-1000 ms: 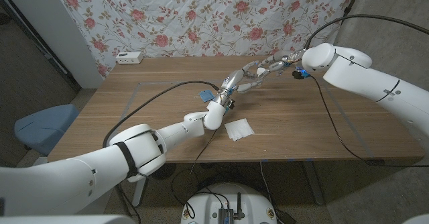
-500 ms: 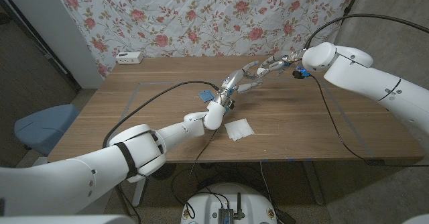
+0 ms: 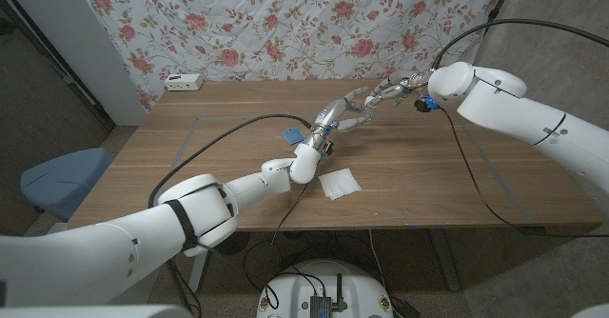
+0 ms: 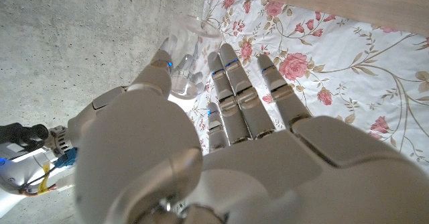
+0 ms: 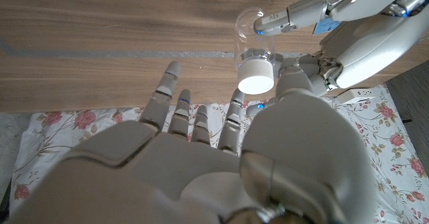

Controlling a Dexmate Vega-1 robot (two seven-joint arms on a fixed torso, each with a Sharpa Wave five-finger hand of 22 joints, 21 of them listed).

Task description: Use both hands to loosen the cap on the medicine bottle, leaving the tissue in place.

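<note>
Rose-printed cloth (image 3: 285, 23) hangs behind the wooden table (image 3: 190, 166) where we watch two robot hands meet in mid-air over its far side. In the left wrist view, the left hand (image 3: 341, 115) grips the clear medicine bottle (image 4: 184, 56), with its thumb on one side and its fingers on the other. The right hand (image 3: 385, 92) reaches in from the opposite side with its fingers spread. In the right wrist view its thumb stands just beside the white cap (image 5: 257, 78). We cannot tell whether it is actually pinching the cap or only framing it.

Over the past second the right hand appears to have closed slightly, while both hands have kept their place. The hands were just as close together a moment ago. We read this as a regrasp between turns, or an approach not yet closed, so the cap is probably not yet loosened.

Nearer the robot, well apart from both hands, the white tissue (image 3: 340, 183) lies on the table as the task requires. A white power strip (image 3: 183, 81) sits at the far left edge.
</note>
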